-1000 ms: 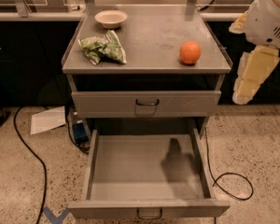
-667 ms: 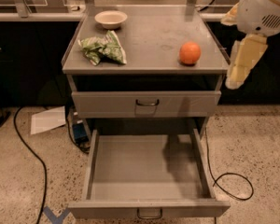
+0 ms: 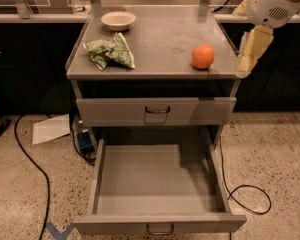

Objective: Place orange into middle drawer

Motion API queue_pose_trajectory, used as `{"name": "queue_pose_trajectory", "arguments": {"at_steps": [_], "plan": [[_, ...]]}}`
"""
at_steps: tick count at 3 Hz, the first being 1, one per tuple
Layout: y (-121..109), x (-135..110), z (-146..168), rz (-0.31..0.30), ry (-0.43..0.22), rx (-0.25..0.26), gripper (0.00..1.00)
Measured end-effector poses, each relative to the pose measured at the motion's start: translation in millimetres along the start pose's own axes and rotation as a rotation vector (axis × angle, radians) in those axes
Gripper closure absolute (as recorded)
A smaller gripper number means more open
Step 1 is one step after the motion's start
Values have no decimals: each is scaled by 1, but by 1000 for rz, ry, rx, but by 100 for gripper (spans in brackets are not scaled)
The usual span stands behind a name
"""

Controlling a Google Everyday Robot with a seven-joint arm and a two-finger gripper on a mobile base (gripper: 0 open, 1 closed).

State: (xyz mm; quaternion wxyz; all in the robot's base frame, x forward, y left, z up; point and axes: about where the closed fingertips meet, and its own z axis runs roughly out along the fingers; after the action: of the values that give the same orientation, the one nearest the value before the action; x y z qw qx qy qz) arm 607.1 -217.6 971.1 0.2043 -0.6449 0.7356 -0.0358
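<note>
1. Your gripper [image 3: 252, 51] hangs at the counter's [image 3: 165, 36] right edge, near the orange [image 3: 203, 56]; it is open.
2. The middle drawer [image 3: 150, 181] stands pulled out below.
3. The orange sits at the counter's right front. Come in from above and centre on it, because it may roll.
4. The arm above the gripper is cut off by the frame.
</note>
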Motion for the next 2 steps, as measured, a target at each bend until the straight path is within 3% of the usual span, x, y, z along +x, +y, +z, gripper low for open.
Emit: {"name": "queue_pose_trajectory", "arguments": {"at_steps": [1,2], "plan": [[-21,11,18,-19,15,-5,0],[-74,22,67,-63,31,1,0]]}}
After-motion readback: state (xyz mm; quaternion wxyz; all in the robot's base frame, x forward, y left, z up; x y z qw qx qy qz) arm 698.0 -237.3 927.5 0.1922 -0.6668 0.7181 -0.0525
